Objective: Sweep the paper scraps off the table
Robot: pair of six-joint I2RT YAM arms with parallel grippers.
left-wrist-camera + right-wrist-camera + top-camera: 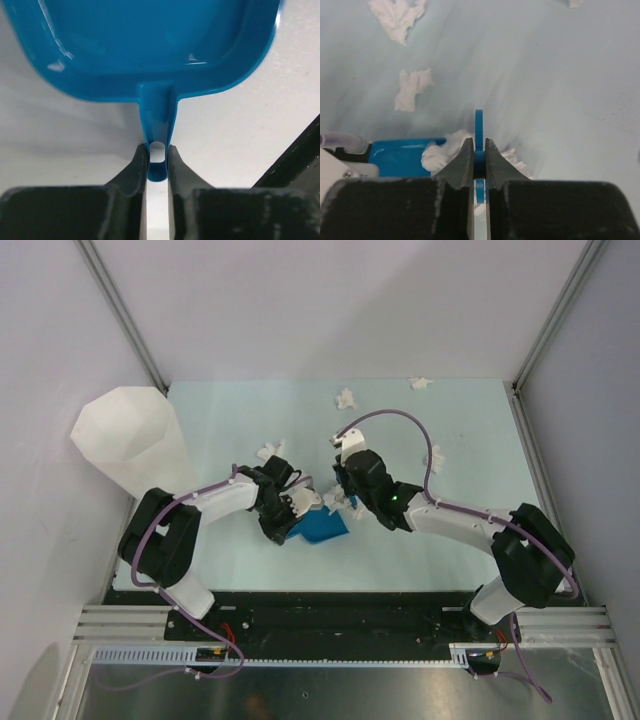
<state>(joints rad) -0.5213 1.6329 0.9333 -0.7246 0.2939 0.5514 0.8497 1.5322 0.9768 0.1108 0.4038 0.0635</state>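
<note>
Crumpled white paper scraps (345, 398) lie scattered on the pale mint-green matte surface (470, 430). Most are beyond the blue plastic dustpan (322, 528) toward the far edge, and one is off to its right. One fluffy wad (442, 152) sits at the dustpan's open lip, touching it; another lies just beside it. The left pincer (157, 160) is narrowed tight on the dustpan's short handle (157, 125), with its fingers (134, 172) pressing both sides. The right pincer (479, 162) clamps a thin blue plastic strip (479, 125), which stands upright on edge just beside the dustpan, between the two nearest wads. A tall white faceted bin (130, 440) stands well to the dustpan's left.
</note>
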